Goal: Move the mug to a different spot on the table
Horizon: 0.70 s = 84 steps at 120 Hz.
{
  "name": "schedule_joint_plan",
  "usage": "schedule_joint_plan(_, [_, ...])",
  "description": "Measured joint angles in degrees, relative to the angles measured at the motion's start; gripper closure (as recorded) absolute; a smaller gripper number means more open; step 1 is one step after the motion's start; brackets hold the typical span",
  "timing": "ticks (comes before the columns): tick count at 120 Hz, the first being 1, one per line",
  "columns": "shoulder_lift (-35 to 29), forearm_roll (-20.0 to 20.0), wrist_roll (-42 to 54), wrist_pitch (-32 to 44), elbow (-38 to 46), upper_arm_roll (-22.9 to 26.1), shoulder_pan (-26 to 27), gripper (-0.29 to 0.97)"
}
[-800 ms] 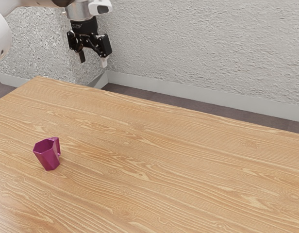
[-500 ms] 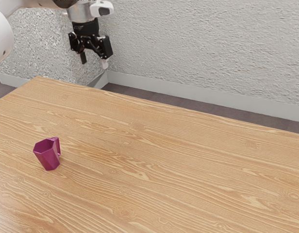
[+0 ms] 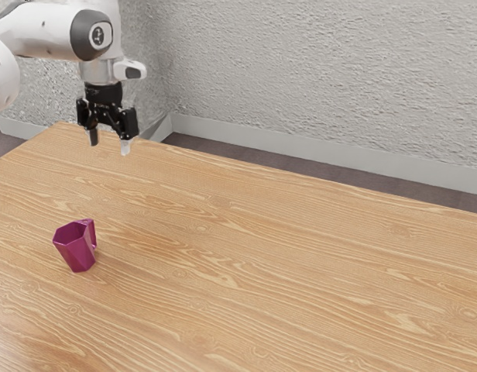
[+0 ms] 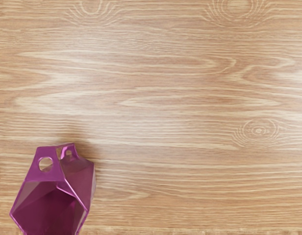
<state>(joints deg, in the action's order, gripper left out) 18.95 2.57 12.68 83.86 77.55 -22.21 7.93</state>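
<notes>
The black two-finger gripper [image 3: 108, 142] hangs open and empty above the far side of the light wooden bench [image 3: 300, 256]. The angular magenta mug [image 3: 75, 246] stands upright on the bench, well apart from the gripper. It is lower, nearer the camera and slightly toward the exterior view's left, so the reach likely has to come down and nearward.

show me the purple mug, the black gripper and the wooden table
faceted purple mug [image 3: 76, 248], exterior view, on its side wall
black two-finger gripper [image 3: 108, 142], exterior view, midway between its open fingers
wooden table [image 3: 300, 256], exterior view, on bare top
</notes>
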Motion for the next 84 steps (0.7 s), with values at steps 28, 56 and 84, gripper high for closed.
schedule_joint_plan(28, [6.11, -8.19, 6.5, 3.99, 0.93, 1.83, -2.71, 0.0])
schedule_joint_plan(56, [12.8, -6.64, 12.59, 6.62, 0.52, 2.81, -6.07, 0.0])
schedule_joint_plan(84, [15.46, -2.1, 16.62, 6.56, 3.1, 2.8, -6.51, 0.0])
